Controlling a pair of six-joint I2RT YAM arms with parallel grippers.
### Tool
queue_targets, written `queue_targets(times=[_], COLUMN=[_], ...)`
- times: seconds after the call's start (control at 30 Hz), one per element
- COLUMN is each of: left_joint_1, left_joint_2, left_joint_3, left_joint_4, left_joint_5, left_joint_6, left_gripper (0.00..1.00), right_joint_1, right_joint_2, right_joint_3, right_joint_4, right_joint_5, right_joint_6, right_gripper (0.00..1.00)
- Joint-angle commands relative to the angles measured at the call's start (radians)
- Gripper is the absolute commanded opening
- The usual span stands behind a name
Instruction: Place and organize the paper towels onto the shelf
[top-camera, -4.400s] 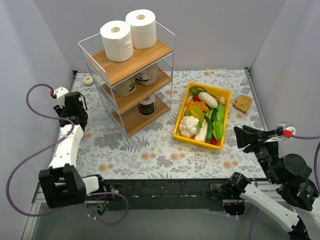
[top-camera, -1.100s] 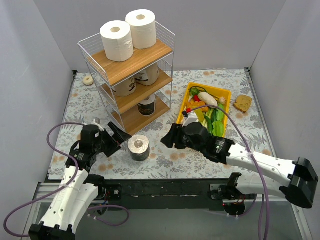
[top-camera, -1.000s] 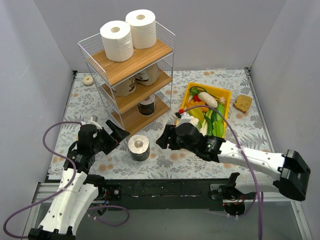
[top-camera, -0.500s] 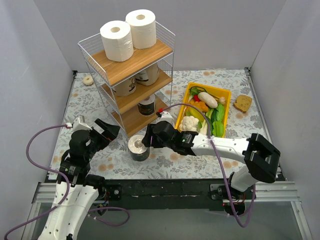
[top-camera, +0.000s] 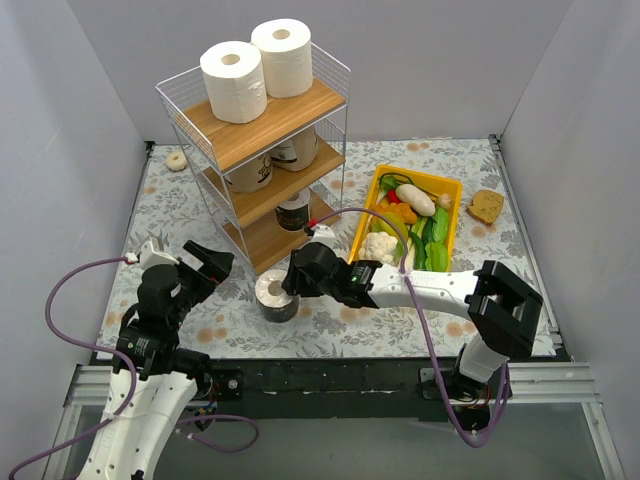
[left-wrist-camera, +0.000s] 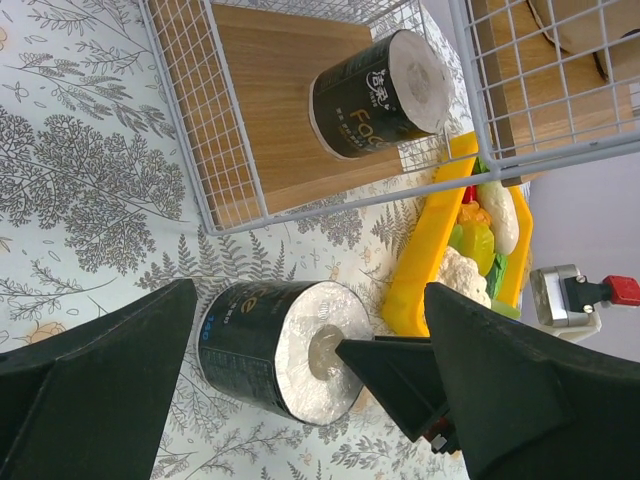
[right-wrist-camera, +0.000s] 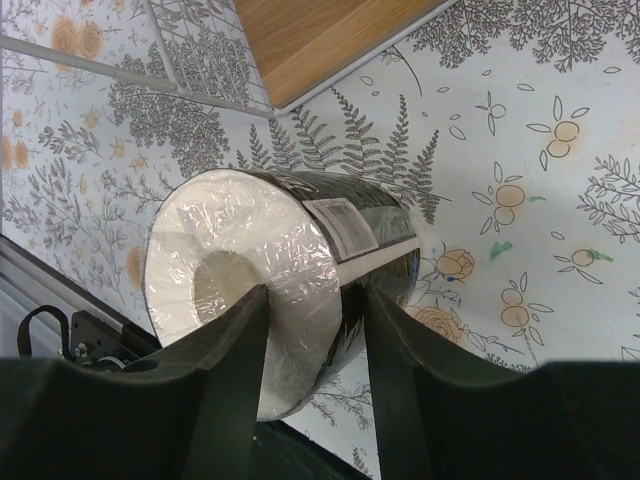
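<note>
Black-wrapped roll on the surface: the black-wrapped roll (top-camera: 276, 294) is seen standing upright on the floral surface (top-camera: 330, 312) in the lower middle of the top view, just below the front corner of the shelf (top-camera: 290, 108). One white end with its hollow core is turned upward.

Right pincer: the right pincer (right-wrist-camera: 316, 292) is set across the wall of that roll. One finger is placed at the core and the other against the outer black wrap, so the pincer is clamped on the roll. The roll is not lifted off the surface.

Left pincer: the left pincer (left-wrist-camera: 310, 290) is held with its fingers wide apart and nothing between them. It is found left of the roll, near it but not touching.

Shelf, top board: two plain white rolls (top-camera: 233, 80) (top-camera: 282, 57) are stood upright side by side.

Shelf, middle board: two tan-wrapped rolls (top-camera: 252, 172) (top-camera: 295, 150) are seen behind the wire.

Shelf, bottom board: a second black roll (top-camera: 293, 212) is stood toward the back, with bare wood left in front of it.

In the way: in the left wrist view, a white wire edge of the shelf is seen between the roll on the surface and the bottom board.

Other things: a yellow bin (top-camera: 353, 262) filled with vegetables is placed to the right of the shelf, near the right arm. A small beige ring (top-camera: 177, 159) is seen at the upper left and a bread slice (top-camera: 486, 206) at the upper right, both well apart from the pincers.
</note>
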Motion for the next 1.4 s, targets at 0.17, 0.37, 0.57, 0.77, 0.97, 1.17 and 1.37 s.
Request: queue_targets(times=[0.17,0.37,0.57,0.77,0.97,1.17,1.37], left_joint_1=[-0.007,-0.01,-0.018,-0.019,-0.019,-0.021,-0.021], left_joint_2=[-0.02,-0.017,-0.011,-0.011,-0.008,-0.013,-0.014], left_joint_3=[0.028,0.029,0.029,0.031,0.034,0.031,0.029], left_joint_4=[-0.027,-0.035,-0.039,-0.045,-0.053,-0.051,-0.05], left_joint_5=[-0.053,-0.064,-0.072,-0.081,-0.09,-0.09,-0.09], left_joint_6=[-0.021,-0.028,-0.037,-0.047,-0.048,-0.053,-0.054], left_gripper=[0.98,0.98,0.98,0.98,0.98,0.98,0.98], right_joint_1=[0.007,-0.014,-0.065,-0.111,-0.132,-0.129,-0.125], right_joint_2=[0.035,-0.051,-0.108,-0.125,-0.082,-0.108,-0.091], right_joint_3=[0.071,0.007,0.008,-0.001,0.046,0.03,0.014], right_joint_4=[-0.012,0.066,0.067,0.158,0.077,-0.022,-0.019], right_joint_5=[0.023,0.085,0.175,0.201,0.163,0.099,0.023], right_joint_6=[0.018,0.052,0.073,0.104,0.101,0.017,-0.002], right_gripper=[0.4,0.38,0.36,0.36,0.51,0.52,0.55])
